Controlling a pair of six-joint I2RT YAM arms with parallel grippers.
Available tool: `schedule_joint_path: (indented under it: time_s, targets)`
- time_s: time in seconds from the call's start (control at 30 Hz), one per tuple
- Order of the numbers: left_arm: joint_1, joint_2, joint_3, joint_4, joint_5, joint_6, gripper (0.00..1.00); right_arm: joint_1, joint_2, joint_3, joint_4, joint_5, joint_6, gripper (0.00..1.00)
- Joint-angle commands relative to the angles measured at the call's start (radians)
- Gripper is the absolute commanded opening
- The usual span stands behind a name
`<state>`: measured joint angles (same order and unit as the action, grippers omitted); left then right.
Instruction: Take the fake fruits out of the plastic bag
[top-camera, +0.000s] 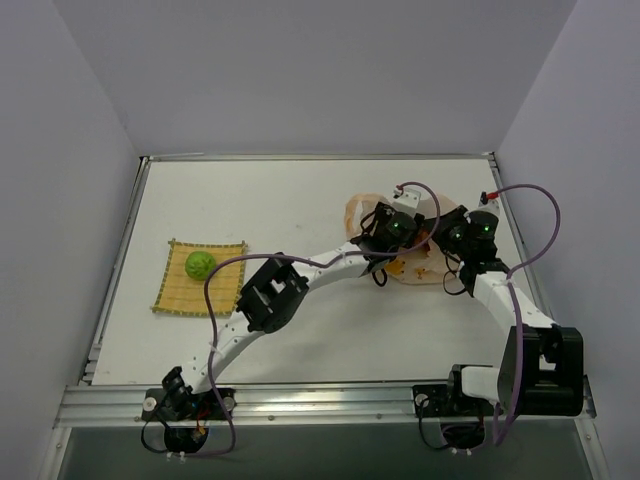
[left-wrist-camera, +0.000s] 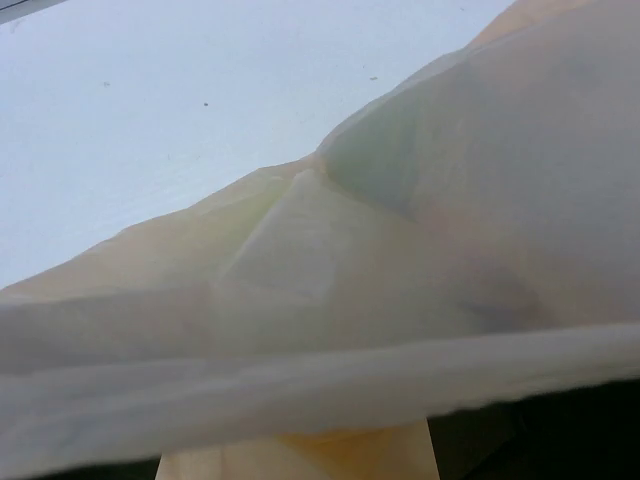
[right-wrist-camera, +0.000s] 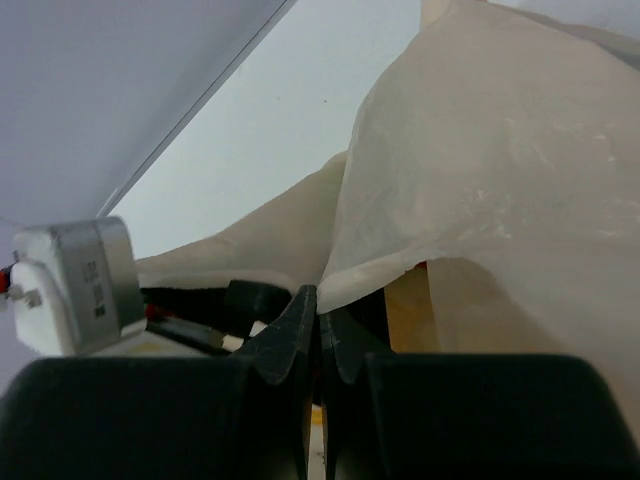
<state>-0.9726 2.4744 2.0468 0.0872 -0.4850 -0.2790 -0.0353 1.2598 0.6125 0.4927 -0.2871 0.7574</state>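
The peach-orange plastic bag (top-camera: 412, 274) lies at the back right of the table. My left gripper (top-camera: 394, 233) reaches into it; thin bag film (left-wrist-camera: 300, 300) covers the left wrist view and hides the fingers. A greenish shape (left-wrist-camera: 372, 165) shows dimly through the film. My right gripper (top-camera: 458, 240) is at the bag's right side, and in the right wrist view the jaws (right-wrist-camera: 320, 305) are shut on the bag's edge (right-wrist-camera: 480, 180). A green fruit (top-camera: 200, 265) sits on the yellow woven mat (top-camera: 175, 295) at the left. The other fruits are hidden.
The left arm's white forearm (top-camera: 300, 270) crosses the middle of the table. The left wrist's grey-white camera block (right-wrist-camera: 75, 285) is close to my right gripper. Purple cables (top-camera: 540, 225) loop over both arms. The table's raised rim (top-camera: 500, 185) runs just right of the bag.
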Motion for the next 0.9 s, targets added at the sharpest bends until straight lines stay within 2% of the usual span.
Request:
schedule_joint_path:
  time_s: [0.0, 0.13, 0.27, 0.37, 0.4, 0.43, 0.53, 0.63, 0.77, 0.87]
  targets:
    - [0.029, 0.035, 0.102, 0.022, 0.063, 0.043, 0.82, 0.003, -0.003, 0.041, 0.026, -0.047, -0.007, 0.0]
    - [0.043, 0.089, 0.17, 0.013, 0.1, 0.066, 0.87, 0.003, 0.001, 0.039, 0.023, -0.055, -0.016, 0.0]
    - [0.058, 0.178, 0.286, -0.021, 0.141, 0.086, 0.88, 0.006, 0.013, 0.038, 0.027, -0.072, -0.018, 0.0]
    - [0.063, 0.211, 0.349, -0.017, 0.154, 0.09, 0.71, 0.006, 0.01, 0.03, 0.024, -0.078, -0.027, 0.0]
    - [0.066, 0.212, 0.354, -0.015, 0.152, 0.081, 0.59, 0.006, 0.007, 0.026, 0.021, -0.075, -0.029, 0.0]
    - [0.068, 0.209, 0.348, 0.0, 0.151, 0.078, 0.54, 0.006, 0.006, 0.024, 0.02, -0.073, -0.032, 0.0]
    - [0.068, 0.155, 0.261, 0.058, 0.155, 0.075, 0.36, 0.005, 0.013, 0.015, 0.027, -0.072, -0.035, 0.0]
    - [0.058, 0.071, 0.134, 0.13, 0.166, 0.077, 0.26, 0.003, 0.027, 0.015, 0.041, -0.07, -0.032, 0.0]
    - [0.035, -0.079, -0.061, 0.223, 0.148, 0.083, 0.16, 0.002, 0.038, 0.016, 0.052, -0.063, -0.029, 0.0]
    - [0.014, -0.181, -0.215, 0.299, 0.155, 0.083, 0.15, 0.0, 0.038, 0.024, 0.055, -0.047, -0.026, 0.0]
